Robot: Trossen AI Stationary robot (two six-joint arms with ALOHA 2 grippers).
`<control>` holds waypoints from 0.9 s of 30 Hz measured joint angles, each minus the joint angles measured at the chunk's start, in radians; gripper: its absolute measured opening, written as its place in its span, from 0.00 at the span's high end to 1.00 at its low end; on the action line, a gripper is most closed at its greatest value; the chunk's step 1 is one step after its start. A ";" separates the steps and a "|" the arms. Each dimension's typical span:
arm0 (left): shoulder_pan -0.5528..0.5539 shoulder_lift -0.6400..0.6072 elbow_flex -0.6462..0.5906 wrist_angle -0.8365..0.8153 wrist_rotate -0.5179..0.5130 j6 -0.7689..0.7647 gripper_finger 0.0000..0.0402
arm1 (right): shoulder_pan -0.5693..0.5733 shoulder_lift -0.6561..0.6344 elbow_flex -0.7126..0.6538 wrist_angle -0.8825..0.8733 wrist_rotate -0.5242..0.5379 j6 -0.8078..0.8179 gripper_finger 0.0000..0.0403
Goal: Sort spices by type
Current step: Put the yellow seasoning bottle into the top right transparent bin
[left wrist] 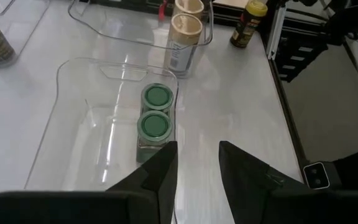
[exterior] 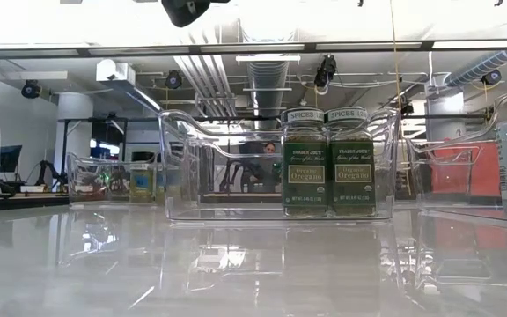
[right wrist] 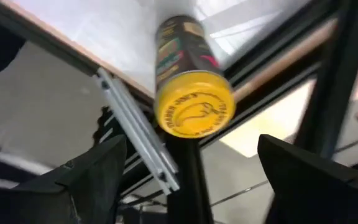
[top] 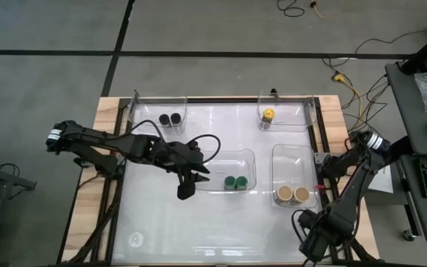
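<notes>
Two green-lidded spices (left wrist: 156, 111) stand in the clear middle tray (top: 221, 159), also shown in the low view (exterior: 328, 163). My left gripper (left wrist: 197, 168) hovers mostly shut over that tray's near end, with nothing between its fingers. Two tan-lidded jars (top: 293, 194) stand in the right tray, two black-lidded ones (top: 170, 119) in the far left tray, and one yellow-lidded jar (top: 269, 114) in the far right tray. Another yellow-lidded jar (right wrist: 194, 102) stands at the table's right edge (left wrist: 247, 22). My right gripper (right wrist: 191, 180) is open above it, a finger on either side, apart from it.
The four clear trays take up the far and middle parts of the table. Bare white tabletop (top: 199, 230) lies toward the near edge. A black frame rail (right wrist: 135, 137) and wooden border run along the right edge beside the yellow-lidded jar. My right arm (top: 343, 167) reaches in from the right.
</notes>
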 joint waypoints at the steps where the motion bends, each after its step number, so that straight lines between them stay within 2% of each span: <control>1: 0.000 0.000 0.000 0.000 0.000 0.000 0.75 | -0.001 -0.006 -0.017 0.029 -0.005 0.003 0.12; 13: -0.004 0.000 0.000 -0.002 0.000 -0.001 0.75 | -0.020 -0.020 -0.159 0.137 -0.047 -0.009 0.17; 21: -0.013 0.000 -0.001 -0.004 0.000 -0.001 0.75 | -0.019 -0.024 -0.246 0.290 -0.075 0.019 0.20; 27: -0.025 0.000 -0.001 -0.007 0.001 0.000 0.75 | -0.025 -0.024 -0.260 0.312 -0.077 0.019 0.23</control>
